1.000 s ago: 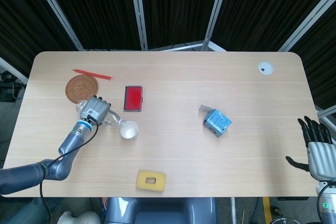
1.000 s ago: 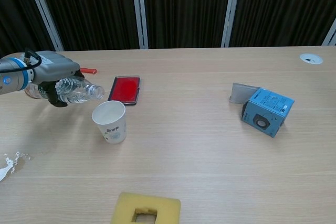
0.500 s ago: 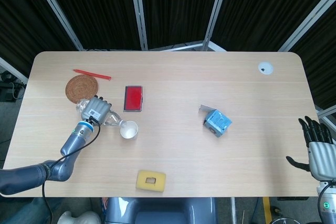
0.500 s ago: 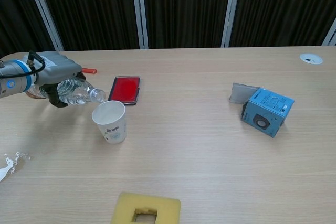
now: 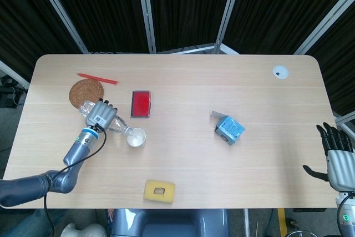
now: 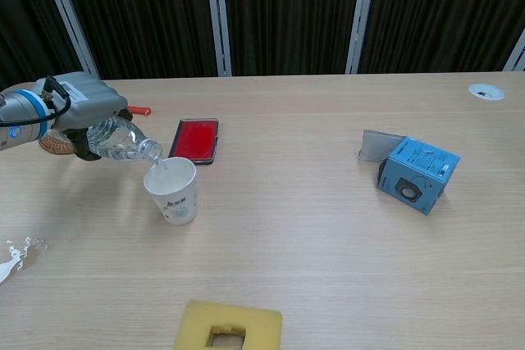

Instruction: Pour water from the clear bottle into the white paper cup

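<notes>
The left robot hand (image 6: 79, 97) grips the clear bottle (image 6: 123, 142). Its long axis tilts downward, mouth pointing right over the white paper cup (image 6: 172, 190). The right robot hand (image 5: 336, 156) rests with fingers spread, holding nothing.

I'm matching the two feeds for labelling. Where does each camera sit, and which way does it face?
Head view: high above, looking down on the whole table; shows the left hand and arm, and the right hand off the table's edge.
Chest view: low at the near edge, facing across toward the dark curtains; shows only the left hand.
Shared: clear bottle, white paper cup.
</notes>
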You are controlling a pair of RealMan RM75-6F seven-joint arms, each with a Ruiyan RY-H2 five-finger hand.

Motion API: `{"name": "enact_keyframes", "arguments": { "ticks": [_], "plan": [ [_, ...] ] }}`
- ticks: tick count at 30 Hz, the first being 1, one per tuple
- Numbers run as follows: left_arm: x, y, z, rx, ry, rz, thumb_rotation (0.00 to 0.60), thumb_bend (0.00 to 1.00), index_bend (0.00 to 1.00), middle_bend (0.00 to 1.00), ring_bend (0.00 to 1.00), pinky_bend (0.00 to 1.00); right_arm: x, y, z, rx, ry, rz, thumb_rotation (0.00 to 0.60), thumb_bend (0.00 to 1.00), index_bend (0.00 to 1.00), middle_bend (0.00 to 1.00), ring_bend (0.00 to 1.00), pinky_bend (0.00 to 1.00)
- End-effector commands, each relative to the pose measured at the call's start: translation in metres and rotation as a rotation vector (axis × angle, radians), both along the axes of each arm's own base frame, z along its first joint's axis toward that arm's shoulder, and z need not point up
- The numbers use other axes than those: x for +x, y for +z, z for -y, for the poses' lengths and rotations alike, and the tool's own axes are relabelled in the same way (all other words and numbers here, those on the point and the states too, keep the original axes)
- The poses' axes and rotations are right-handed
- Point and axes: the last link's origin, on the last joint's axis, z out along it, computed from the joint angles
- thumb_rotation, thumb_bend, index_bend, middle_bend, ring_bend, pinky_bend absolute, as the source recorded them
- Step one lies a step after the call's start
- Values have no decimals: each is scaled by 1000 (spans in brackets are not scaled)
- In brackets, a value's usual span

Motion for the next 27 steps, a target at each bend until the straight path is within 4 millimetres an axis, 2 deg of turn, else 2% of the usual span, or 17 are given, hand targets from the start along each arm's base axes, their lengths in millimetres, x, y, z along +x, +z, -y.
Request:
{"name": "enact_keyframes", "arguments": {
  "ticks": [1, 15, 27],
  "plan": [
    [0, -1, 1, 0, -2, -1, 600, 642, 608, 463, 320, 407, 0, 0, 0, -1, 1, 1, 600, 0, 0, 0, 0, 0],
    [-1, -3, 2, -3, 6, 21, 600, 652, 609, 463, 321, 407, 0, 1, 0, -2, -1, 2, 600, 0, 0, 0, 0, 0],
    [-2, 10, 1, -52, 144, 290, 600, 653, 613, 463, 321, 405, 0, 1, 0, -3, -2, 2, 600, 0, 0, 0, 0, 0]
  ]
}}
